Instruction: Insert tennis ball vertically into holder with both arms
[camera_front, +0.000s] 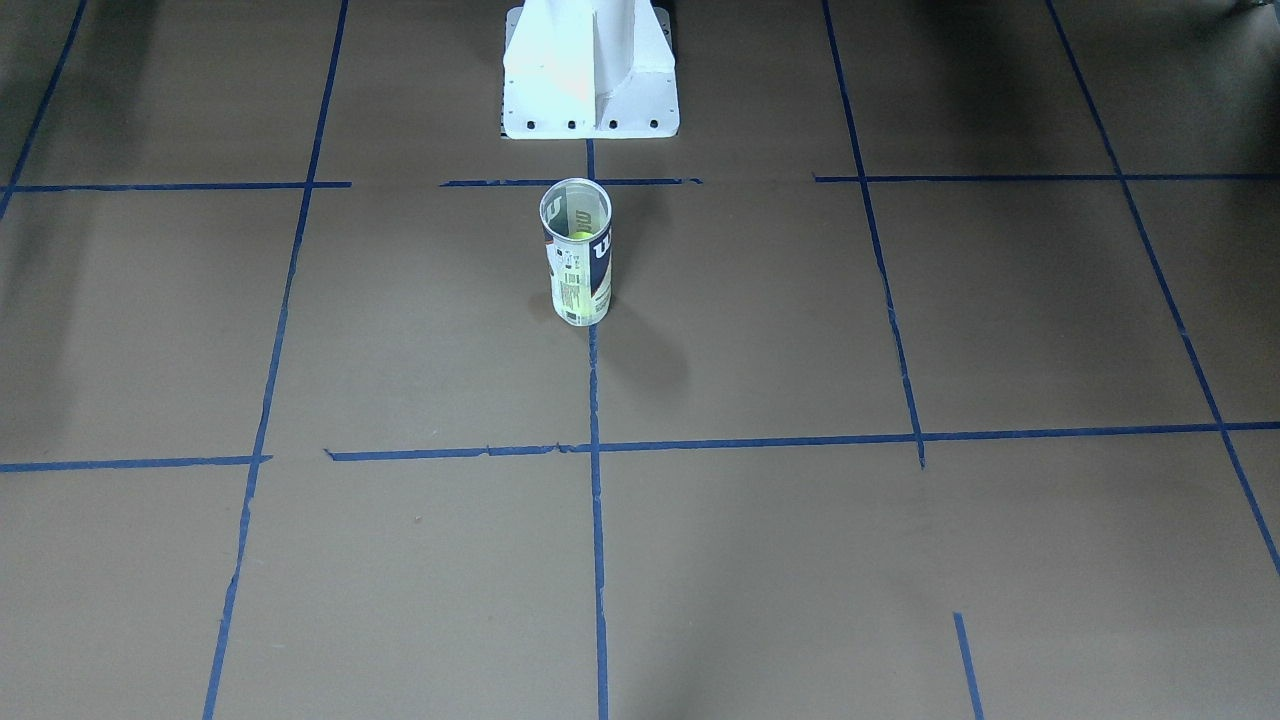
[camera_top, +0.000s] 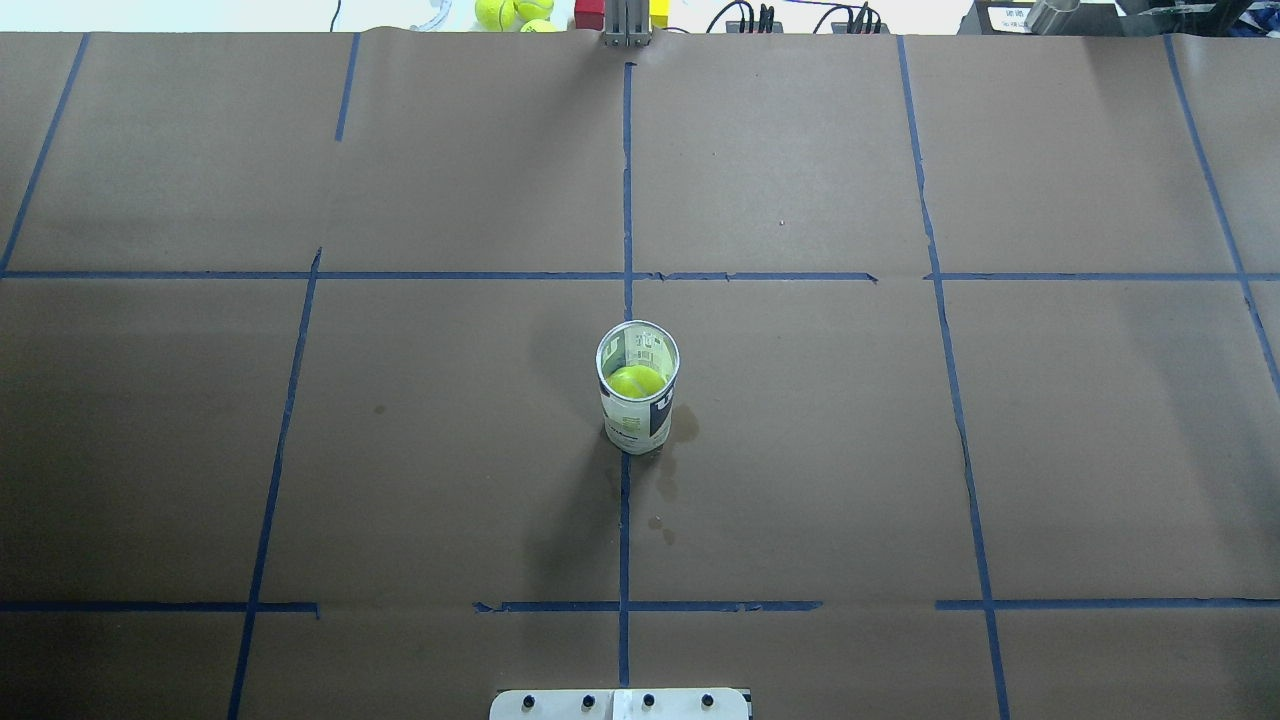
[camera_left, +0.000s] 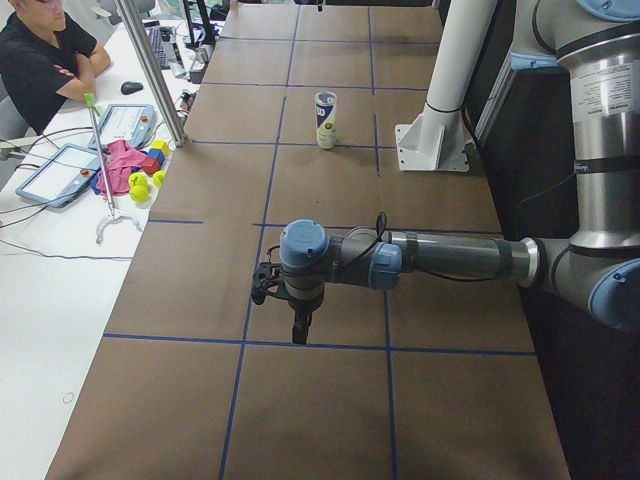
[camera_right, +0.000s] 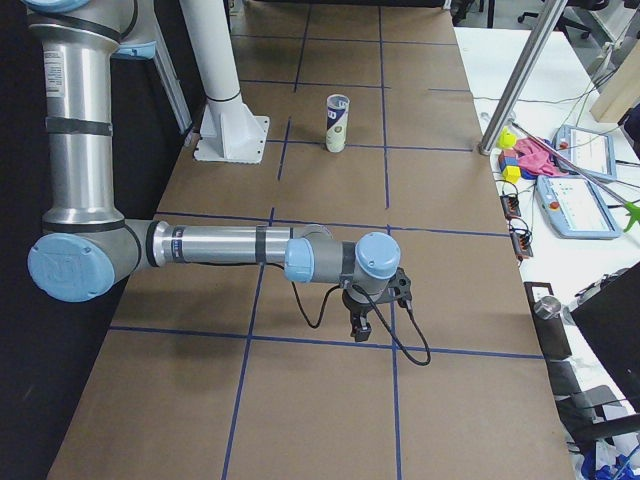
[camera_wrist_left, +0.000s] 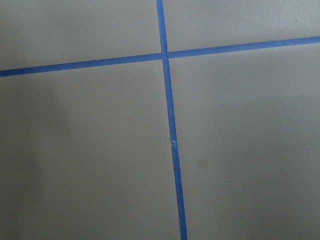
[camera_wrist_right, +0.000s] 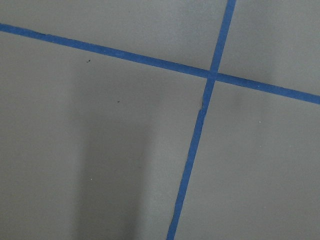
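Observation:
The holder (camera_top: 637, 392) stands upright on the middle of the brown table, mouth open upward. The tennis ball (camera_top: 636, 380) sits inside it, well below the rim, and shows as a yellow-green patch through the mouth (camera_front: 582, 234). Neither arm is near it. My left gripper (camera_left: 298, 330) hangs well above the paper at the table's left end, far from the holder (camera_left: 325, 120). At the opposite end my right gripper (camera_right: 360, 328) hangs the same way, far from the holder (camera_right: 338, 123). I cannot tell whether either is open or shut. Both wrist views show only brown paper and blue tape.
The white pedestal base (camera_front: 590, 70) stands just behind the holder. Spare tennis balls (camera_top: 510, 12) and coloured blocks lie past the far edge. A side table carries tablets (camera_left: 60, 172), with a metal post (camera_left: 150, 70) beside it and a seated person (camera_left: 40, 60) behind it.

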